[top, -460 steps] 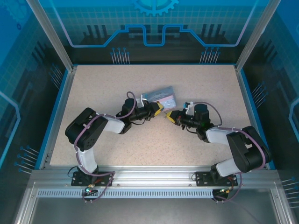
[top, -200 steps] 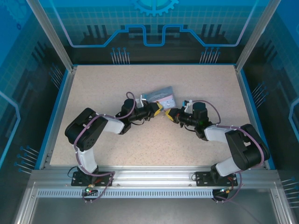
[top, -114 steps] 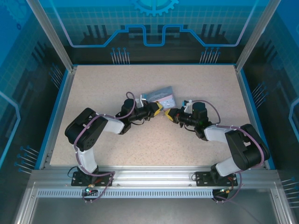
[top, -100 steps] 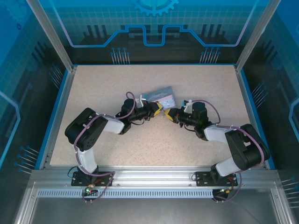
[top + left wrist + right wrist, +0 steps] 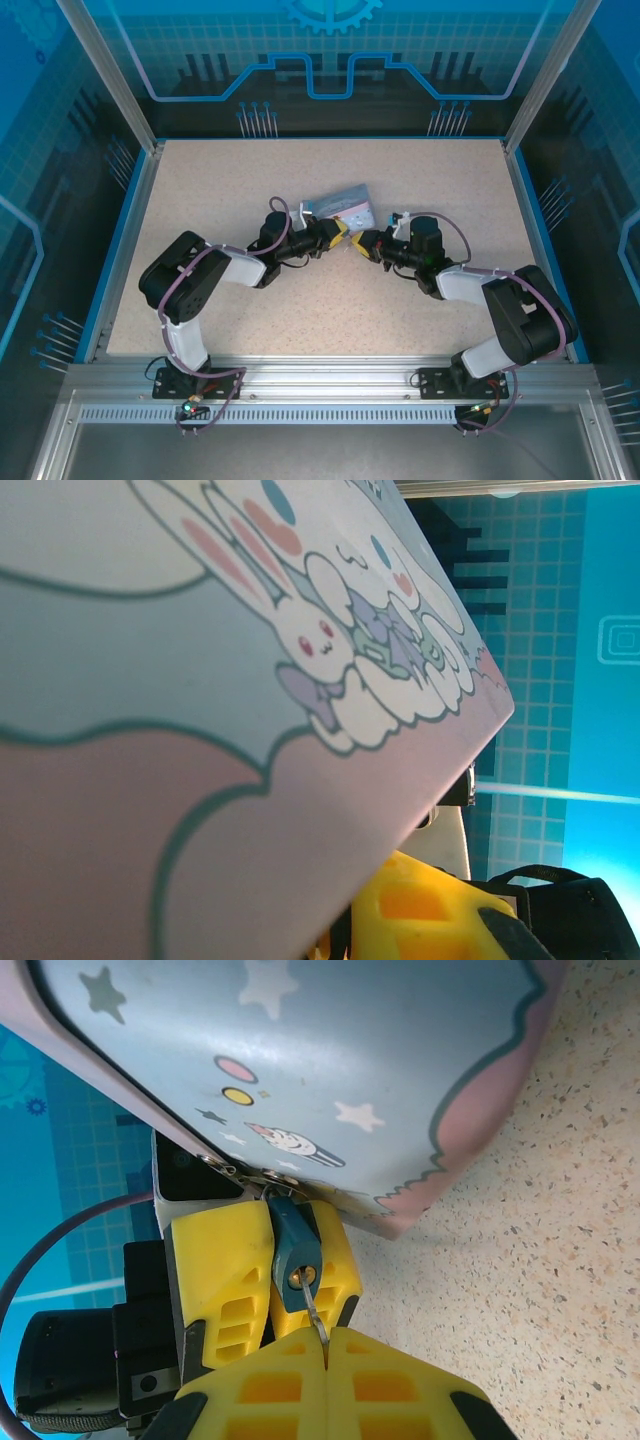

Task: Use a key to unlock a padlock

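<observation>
Yellow right pincer [image 5: 326, 1352] clenches the key [image 5: 314, 1312], mostly hidden; left pincer [image 5: 283, 1225] grips the padlock [image 5: 296, 1252].

Table [image 5: 220, 180]: speckled beige top, blue edging along sides. Directly on it: one pastel blue-pink cartoon tin [image 5: 342, 205], near centre, skewed to table edges; rabbit print on one face, stars on another.

The padlock [image 5: 296, 1250] sits beside the tin [image 5: 300, 1060], between left hand [image 5: 343, 232] and right hand [image 5: 364, 243].
</observation>
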Tool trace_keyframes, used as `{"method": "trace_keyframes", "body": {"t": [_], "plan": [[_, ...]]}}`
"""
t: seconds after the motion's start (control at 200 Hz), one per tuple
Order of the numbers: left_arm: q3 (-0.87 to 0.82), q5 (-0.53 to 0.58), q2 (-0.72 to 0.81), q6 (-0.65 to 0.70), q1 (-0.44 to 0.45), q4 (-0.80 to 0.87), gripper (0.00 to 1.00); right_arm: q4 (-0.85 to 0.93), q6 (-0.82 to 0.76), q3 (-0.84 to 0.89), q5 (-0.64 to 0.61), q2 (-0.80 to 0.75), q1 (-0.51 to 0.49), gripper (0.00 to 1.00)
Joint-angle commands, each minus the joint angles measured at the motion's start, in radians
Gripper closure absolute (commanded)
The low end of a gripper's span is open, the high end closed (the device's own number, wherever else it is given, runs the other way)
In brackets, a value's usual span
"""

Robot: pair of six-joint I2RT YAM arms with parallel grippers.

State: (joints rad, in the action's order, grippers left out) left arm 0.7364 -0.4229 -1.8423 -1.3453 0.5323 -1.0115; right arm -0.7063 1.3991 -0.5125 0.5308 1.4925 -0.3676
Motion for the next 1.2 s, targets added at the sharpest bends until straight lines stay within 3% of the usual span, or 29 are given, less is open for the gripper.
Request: {"method": "trace_keyframes", "body": {"t": [0.0, 0.615, 1.196], "plan": [[-0.006, 0.01, 0.049, -0.004, 0.008, -0.063, 1.0, -0.021, -0.005, -0.025, -0.017, 0.009, -0.014, 1.0], [-0.026, 0.061, 0.035, -0.125, 0.036, -0.203, 1.0, -0.235, -0.034, -0.012, 0.076, 0.148, 0.026, 1.0], [-0.028, 0.052, 0.046, -0.1, 0.038, -0.169, 1.0, -0.171, -0.05, -0.084, 0.141, 0.141, 0.059, 1.0]]}}
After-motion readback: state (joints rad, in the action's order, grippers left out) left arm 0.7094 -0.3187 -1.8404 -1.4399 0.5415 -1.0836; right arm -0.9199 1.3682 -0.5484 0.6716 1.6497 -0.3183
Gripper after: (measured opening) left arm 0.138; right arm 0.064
